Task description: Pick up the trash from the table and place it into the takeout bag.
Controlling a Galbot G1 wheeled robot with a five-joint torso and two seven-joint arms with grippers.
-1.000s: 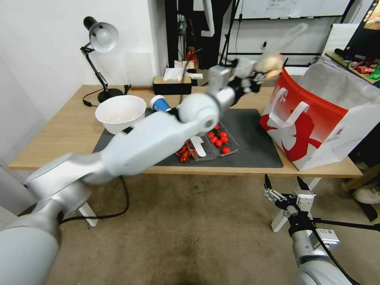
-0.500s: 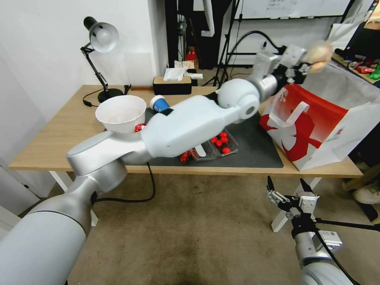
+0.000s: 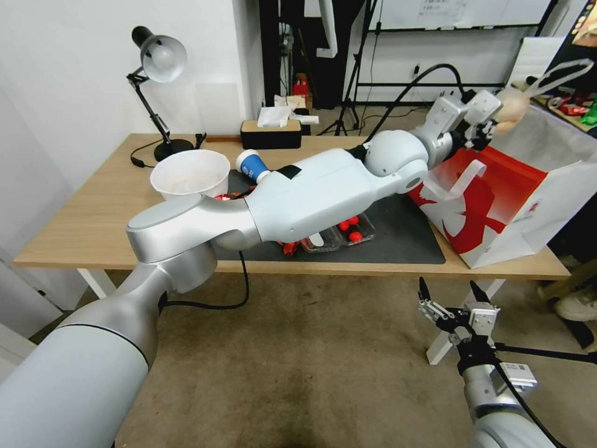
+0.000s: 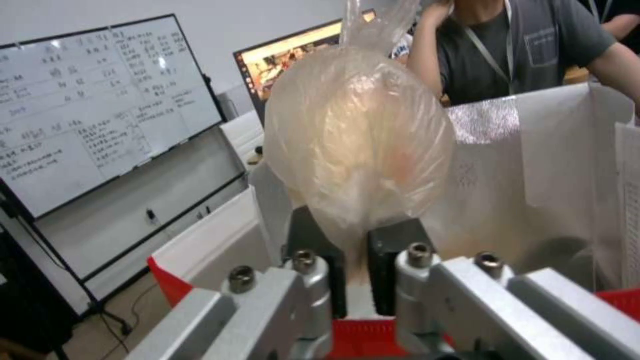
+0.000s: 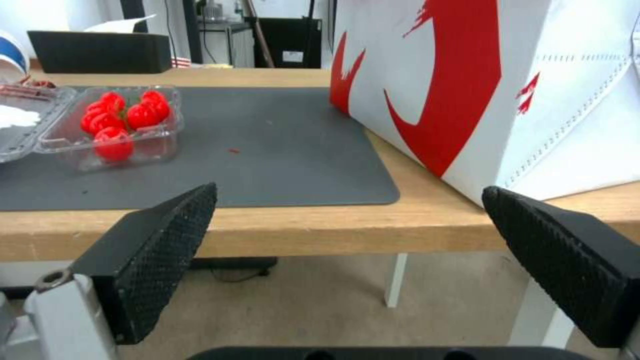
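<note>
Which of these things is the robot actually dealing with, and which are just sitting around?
Part of the job:
- clear bag, pinched in the left gripper above the takeout bag
- takeout bag

Just lying about:
- white bowl
- tomato tray
- lamp
- tissue box
</note>
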